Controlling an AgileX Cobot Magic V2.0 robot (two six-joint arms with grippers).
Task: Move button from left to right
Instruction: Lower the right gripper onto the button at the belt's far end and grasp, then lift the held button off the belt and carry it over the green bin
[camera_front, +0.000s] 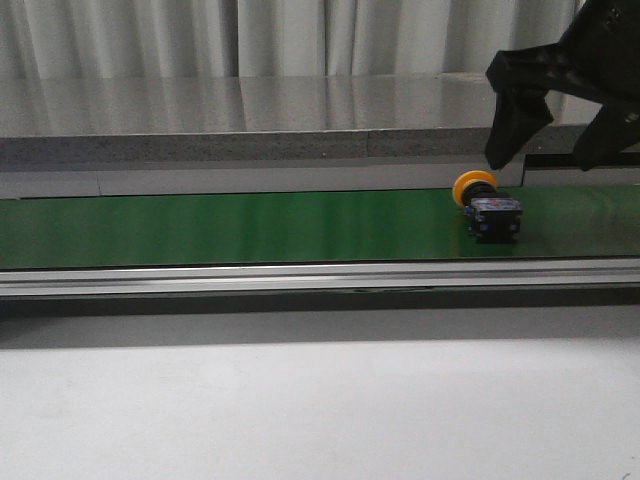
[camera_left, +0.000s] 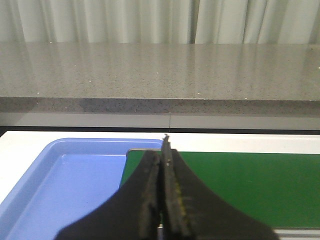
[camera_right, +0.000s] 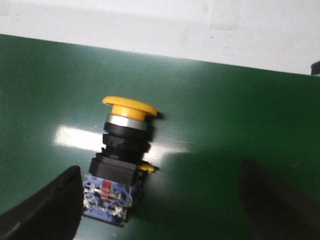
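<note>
The button (camera_front: 485, 203) lies on its side on the green belt (camera_front: 250, 225) at the far right, its yellow head pointing toward the back left. Just above it hangs my right gripper (camera_front: 540, 160), open and not touching it. In the right wrist view the button (camera_right: 122, 160) lies between the spread fingers, close to one finger (camera_right: 47, 207), with its blue and red base toward the camera. My left gripper (camera_left: 163, 154) is shut with nothing in it, above the edge where a blue tray (camera_left: 75, 190) meets the belt (camera_left: 250, 185). It does not show in the front view.
A metal rail (camera_front: 300, 278) runs along the belt's near side, with a white table surface (camera_front: 300, 400) in front of it. A grey stone counter (camera_front: 250, 120) and curtains stand behind the belt.
</note>
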